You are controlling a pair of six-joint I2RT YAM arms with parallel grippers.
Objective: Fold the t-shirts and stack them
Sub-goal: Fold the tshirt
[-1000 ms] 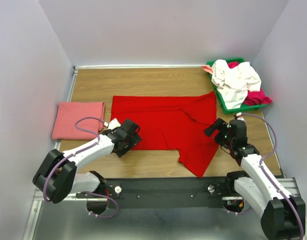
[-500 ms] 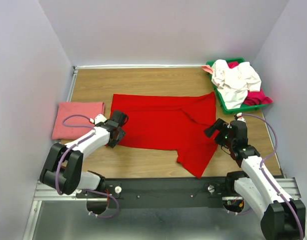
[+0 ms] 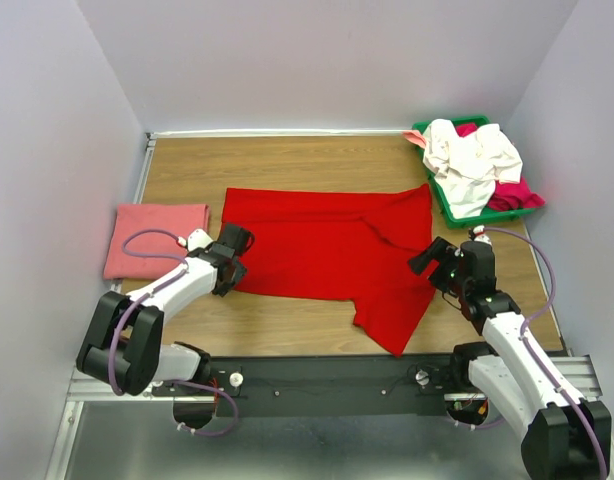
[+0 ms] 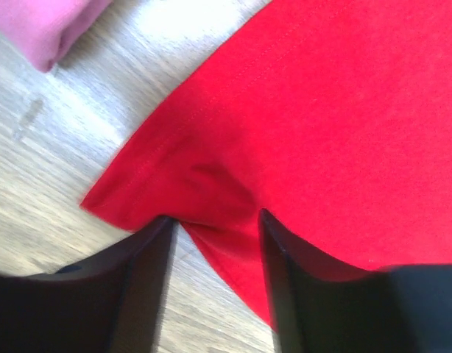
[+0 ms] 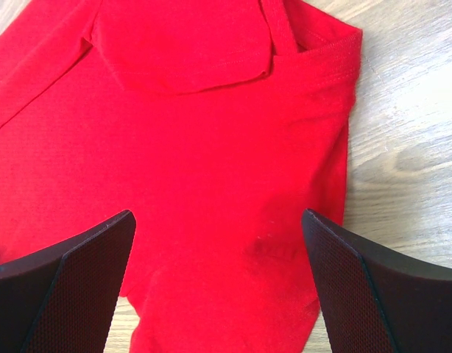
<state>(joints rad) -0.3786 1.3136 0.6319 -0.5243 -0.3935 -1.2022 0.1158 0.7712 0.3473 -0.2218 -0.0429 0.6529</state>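
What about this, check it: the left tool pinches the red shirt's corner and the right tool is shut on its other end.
Wrong on the right tool: the right wrist view shows it open over the red shirt, gripping nothing. The left tool does pinch the corner.

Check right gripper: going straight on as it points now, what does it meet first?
The red t-shirt. The right gripper, open, aims at the cloth near its edge; how far above it sits is unclear.
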